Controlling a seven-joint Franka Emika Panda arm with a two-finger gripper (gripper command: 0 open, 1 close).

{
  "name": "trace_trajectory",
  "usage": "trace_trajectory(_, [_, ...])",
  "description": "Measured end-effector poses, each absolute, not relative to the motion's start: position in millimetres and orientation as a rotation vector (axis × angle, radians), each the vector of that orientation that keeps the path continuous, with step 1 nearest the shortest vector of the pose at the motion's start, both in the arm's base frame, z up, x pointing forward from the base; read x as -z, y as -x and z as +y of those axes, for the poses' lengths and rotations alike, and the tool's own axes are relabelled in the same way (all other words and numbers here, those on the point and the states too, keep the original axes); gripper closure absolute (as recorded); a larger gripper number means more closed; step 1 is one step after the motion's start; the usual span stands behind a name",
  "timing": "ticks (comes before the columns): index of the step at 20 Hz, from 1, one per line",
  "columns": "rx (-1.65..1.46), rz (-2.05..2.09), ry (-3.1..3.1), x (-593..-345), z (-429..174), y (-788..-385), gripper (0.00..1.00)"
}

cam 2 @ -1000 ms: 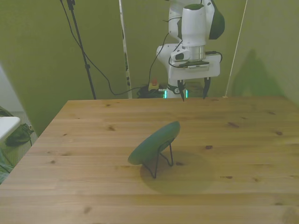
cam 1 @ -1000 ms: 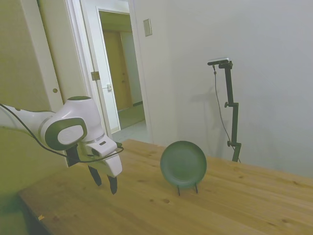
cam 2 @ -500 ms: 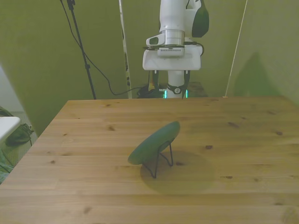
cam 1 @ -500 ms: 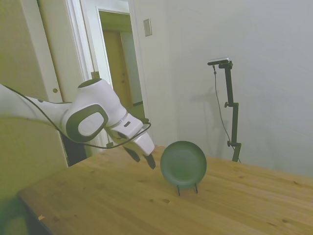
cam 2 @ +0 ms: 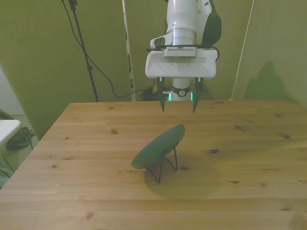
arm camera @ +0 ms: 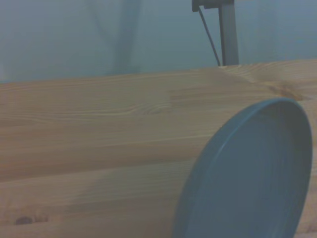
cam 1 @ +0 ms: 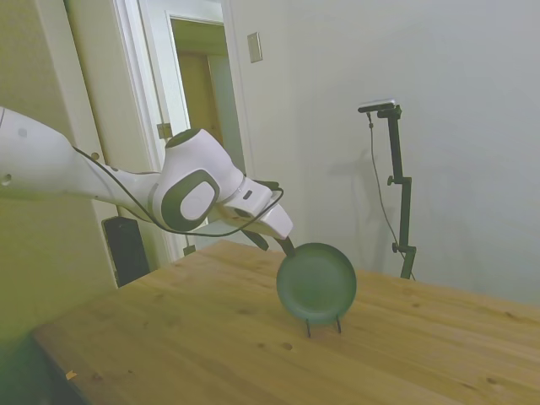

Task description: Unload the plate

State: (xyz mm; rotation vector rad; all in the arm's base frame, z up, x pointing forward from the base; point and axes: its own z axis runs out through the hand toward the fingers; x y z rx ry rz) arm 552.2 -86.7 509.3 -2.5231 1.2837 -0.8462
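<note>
We count one arm (cam 1: pixel 76 173), one gripper, one plate, one wire stand and one table.

In the side view the arm enters from the left and slopes down toward the plate (cam 1: pixel 316 283). The gripper (cam 2: pixel 178 107) hangs above the table (cam 2: pixel 86 158), on the far side of the plate in the front view. Its two fingers (cam 2: pixel 162 103) are spread apart, with nothing between them. In the side view we see a fingertip at the plate's upper left rim, but we cannot tell whether it touches.

The plate (cam 2: pixel 158 146) stands on edge near the middle of the table, leaning back on the wire stand (cam 2: pixel 165 165). In the front view it tilts, its lower edge toward the front view's left and its upper edge toward the front view's right. We see the stand's legs (cam 1: pixel 322 324) below the plate in the side view. The wrist view shows the plate (arm camera: pixel 252 178) close up against the table planks (arm camera: pixel 99 134).

Nothing else rests on the table, and nothing lies between gripper and plate. Behind the table in the side view we see a white wall (cam 1: pixel 456 93) and an open doorway (cam 1: pixel 207 126). In the front view, cables (cam 2: pixel 93 64) hang behind the far edge.
</note>
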Motion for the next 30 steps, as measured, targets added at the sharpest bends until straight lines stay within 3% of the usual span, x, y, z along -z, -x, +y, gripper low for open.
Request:
trace_trajectory(8, [0.888,1.235,2.421,-519.0,-84.9,-557.9,0.00])
trace_trajectory(21, [0.810,1.233,2.426,-470.8,-98.5,-584.0,0.00])
trace_trajectory(22, [0.807,1.230,2.428,-469.3,-97.0,-585.7,1.00])
trace_trajectory(30, [0.783,1.185,2.424,-462.9,-89.8,-589.5,1.00])
